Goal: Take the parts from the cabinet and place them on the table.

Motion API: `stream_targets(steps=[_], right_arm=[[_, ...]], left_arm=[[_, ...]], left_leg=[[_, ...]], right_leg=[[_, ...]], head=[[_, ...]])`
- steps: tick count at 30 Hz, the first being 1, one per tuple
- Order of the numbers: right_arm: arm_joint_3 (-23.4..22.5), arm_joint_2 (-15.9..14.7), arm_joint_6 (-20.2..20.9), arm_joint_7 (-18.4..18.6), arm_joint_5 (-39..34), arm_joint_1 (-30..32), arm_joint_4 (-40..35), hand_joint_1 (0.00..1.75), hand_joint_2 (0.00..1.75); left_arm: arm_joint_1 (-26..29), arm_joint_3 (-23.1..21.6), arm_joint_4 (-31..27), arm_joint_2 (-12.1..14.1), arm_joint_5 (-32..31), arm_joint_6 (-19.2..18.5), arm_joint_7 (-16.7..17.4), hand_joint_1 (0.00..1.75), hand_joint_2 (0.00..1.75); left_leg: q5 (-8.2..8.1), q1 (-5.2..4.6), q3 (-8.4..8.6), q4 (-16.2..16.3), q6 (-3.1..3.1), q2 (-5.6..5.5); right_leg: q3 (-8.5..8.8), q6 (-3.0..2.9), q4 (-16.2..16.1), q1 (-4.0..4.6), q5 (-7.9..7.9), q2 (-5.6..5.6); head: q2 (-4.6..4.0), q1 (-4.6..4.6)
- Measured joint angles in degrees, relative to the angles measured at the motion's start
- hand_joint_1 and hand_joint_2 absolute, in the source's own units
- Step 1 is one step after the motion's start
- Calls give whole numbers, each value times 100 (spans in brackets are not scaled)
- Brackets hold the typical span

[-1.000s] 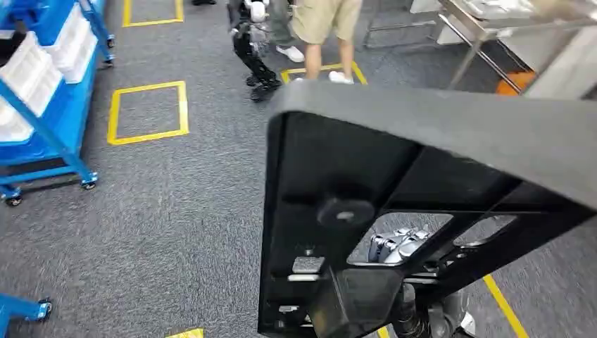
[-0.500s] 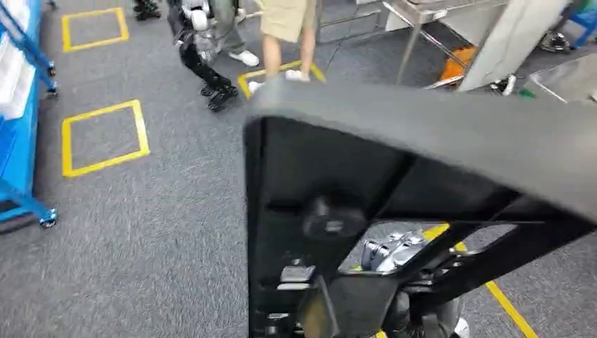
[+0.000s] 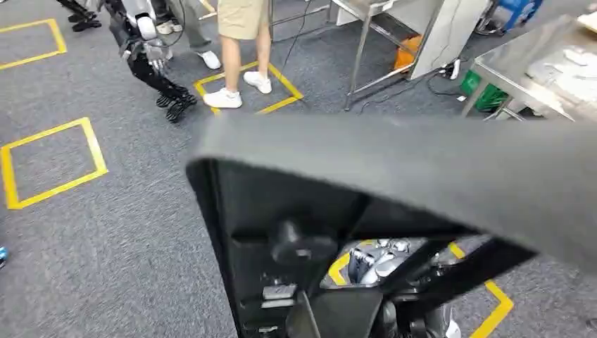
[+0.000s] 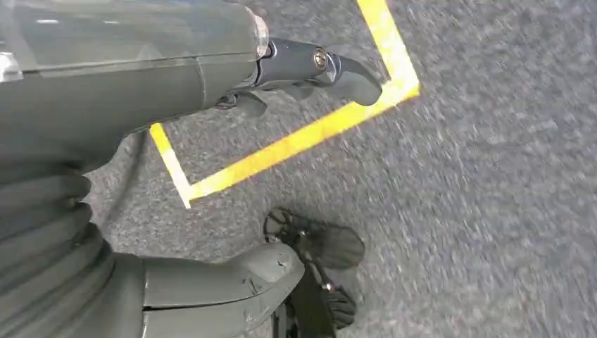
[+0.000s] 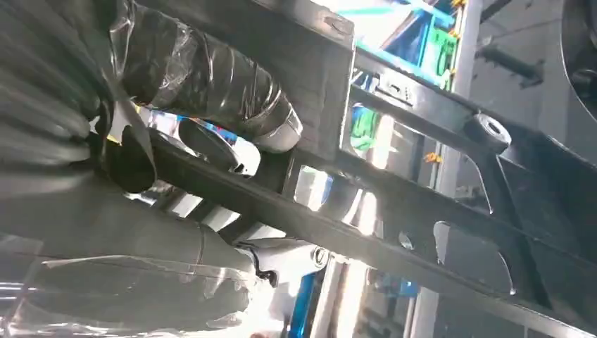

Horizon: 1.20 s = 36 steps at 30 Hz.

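Observation:
A large black frame-like part point(image 3: 296, 204) with a flat grey top edge is tilted close in front of me and hides much of the floor in the head view. Through one of its openings I see my right hand point(image 3: 376, 262) beneath it. In the right wrist view that right hand point(image 5: 176, 91) grips a bar of the black part point(image 5: 422, 211), the thumb wrapped over one side. My left hand point(image 4: 141, 84) hangs above the grey carpet with its fingers apart and nothing in it.
A metal table point(image 3: 535, 63) stands at the far right, another metal bench point(image 3: 366, 28) behind it. A person point(image 3: 243, 35) in beige shorts and white shoes stands ahead, beside another robot's dark legs point(image 3: 151, 60). Yellow tape squares point(image 3: 49, 162) mark the carpet.
The whole view has swung to the right: the blue cabinet has left the picture on the left and the metal table has come in at the right. The black part stays in my right hand.

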Motion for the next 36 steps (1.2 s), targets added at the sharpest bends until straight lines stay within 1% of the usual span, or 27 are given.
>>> stream_targets(steps=[2,3,4,5,6,7,8,9,12,13,14,15,17,18,19,20,22,23,24,27,28,30,31,33,34,35,36], right_arm=[[31,-4,15,15,13,-5,11,175,175],[59,-7,28,31,28,-11,31,175,175],[83,-9,35,52,41,-13,44,175,175],[113,-9,35,70,57,-14,57,175,175],[137,-9,35,81,66,-20,63,175,175],[157,-9,35,98,70,-43,66,175,175],[177,-13,35,111,68,-81,72,175,175],[197,-15,37,131,68,-129,87,175,175],[251,-22,33,225,37,-179,138,175,175],[262,-24,22,251,28,-194,146,175,175],[286,-24,11,273,22,-227,170,175,175],[312,-22,9,319,15,-299,199,175,175],[352,-22,9,326,11,-338,260,175,175],[361,-22,11,332,11,-339,293,175,175],[374,-24,7,341,15,-343,328,175,175],[391,-24,-19,350,26,-351,361,175,175],[398,-24,-96,352,37,-355,389,175,175],[398,-24,-138,348,48,-354,400,175,175],[398,-24,-173,339,59,-369,413,175,175],[398,-24,-197,321,83,-363,417,175,175],[398,-24,-214,315,92,-368,415,175,175],[398,-28,-271,297,127,-369,413,175,175],[398,-28,-313,282,131,-367,413,175,175],[398,-35,-376,256,133,-342,413,175,175],[398,-44,-389,256,133,-332,413,175,175],[398,-57,-393,262,127,-330,413,175,175],[398,-68,-393,275,120,-330,413,175,175]], left_arm=[[33,0,0,0,-2,-9,0,0,175],[32,2,0,0,-2,-20,0,0,175],[26,4,0,0,-2,-22,0,0,175],[17,4,0,0,0,-28,-2,0,175],[7,4,0,-2,-2,-28,-2,0,175],[-2,4,0,-4,-2,-28,-2,0,175],[-4,4,0,-19,-2,-28,-2,0,175],[-9,4,0,-28,-2,-28,-2,0,175],[-22,9,0,-35,-9,-28,0,0,175],[-48,9,0,-39,-33,-28,2,0,175],[-67,9,0,-46,-42,-28,0,0,175],[-65,7,2,-48,-52,-39,4,0,175],[-37,7,2,-52,-57,-35,15,0,175],[-20,7,2,-52,-59,-33,18,0,175],[-3,9,2,-55,-59,-28,24,0,175],[-1,9,2,-55,-61,-26,35,0,175],[-14,9,2,-55,-59,-11,42,0,175],[-10,11,2,-55,-59,0,48,0,175],[-10,17,2,-59,-57,4,55,0,175],[-27,22,0,-59,-55,18,68,0,175],[-40,22,2,-72,-55,17,70,0,175],[-54,28,0,-85,-52,28,66,0,175],[-35,42,0,-85,-44,42,66,0,175],[0,59,0,-87,-31,42,48,0,175],[0,74,2,-94,-13,42,33,0,175],[-6,98,0,-109,4,42,11,0,175],[-13,114,0,-125,4,39,2,0,175]], left_leg=[[-18,-26,-9,4,15,150],[-28,-32,-9,6,13,226],[-38,-36,-2,6,15,282],[-49,-42,16,5,10,337],[-64,-48,47,2,-1,393],[-84,-55,87,-3,-9,446],[-93,-53,115,-21,-20,489],[-104,-74,119,-23,-52,537],[-119,-63,171,-61,-124,702],[-153,-100,186,-63,-171,722],[-235,-66,148,86,-197,423],[-433,-55,-18,431,-194,196],[-824,-50,-483,1336,-223,60],[-905,-50,-695,1694,-239,56],[-806,-47,-771,1752,-253,56],[-580,-43,-700,1515,-256,51],[0,-14,-276,516,-261,-57],[67,13,-105,136,-251,-293],[5,10,-41,-6,-238,-419],[17,-36,-24,5,-123,-269],[47,22,-10,-48,-72,-192],[41,17,2,-60,-4,-71],[33,8,3,-60,8,2],[2,-3,2,-54,10,170],[-14,-3,13,-53,6,244],[-30,-3,34,-53,-4,310],[-52,-3,70,-54,-14,370]], right_leg=[[-485,41,962,-33,-401,-125],[-604,42,1171,-42,-412,-135],[-582,38,1105,-42,-320,-139],[-428,17,788,-40,-99,-151],[-148,-24,269,-27,180,-186],[187,-90,-343,14,451,-304],[340,-160,-657,84,407,-588],[333,-187,-687,106,410,-585],[301,-242,-687,131,415,-386],[384,-274,-794,71,473,-313],[424,-268,-865,51,506,-275],[427,-308,-867,41,515,-230],[428,-332,-853,37,503,-105],[425,-338,-834,40,494,-28],[424,-328,-805,38,477,58],[427,-313,-770,29,450,138],[462,-268,-710,9,394,285],[465,-238,-684,-4,361,336],[431,-198,-634,33,339,402],[391,-97,-710,-26,389,570],[385,-68,-691,-10,374,594],[220,-10,-327,11,133,16],[-13,32,114,-22,-94,-93],[-500,75,989,-65,-414,-127],[-592,82,1108,-79,-366,-133],[-533,85,942,-89,-193,-140],[-347,72,562,-90,60,-166]], head=[[0,2],[0,0],[0,0],[0,0],[0,0],[0,0],[0,0],[0,0],[0,0],[0,-4],[0,0],[0,-4],[0,-4],[0,-4],[0,-4],[0,-4],[0,-4],[0,-4],[0,-4],[0,-4],[0,-6],[0,7],[0,7],[0,4],[0,4],[0,4],[0,4]])
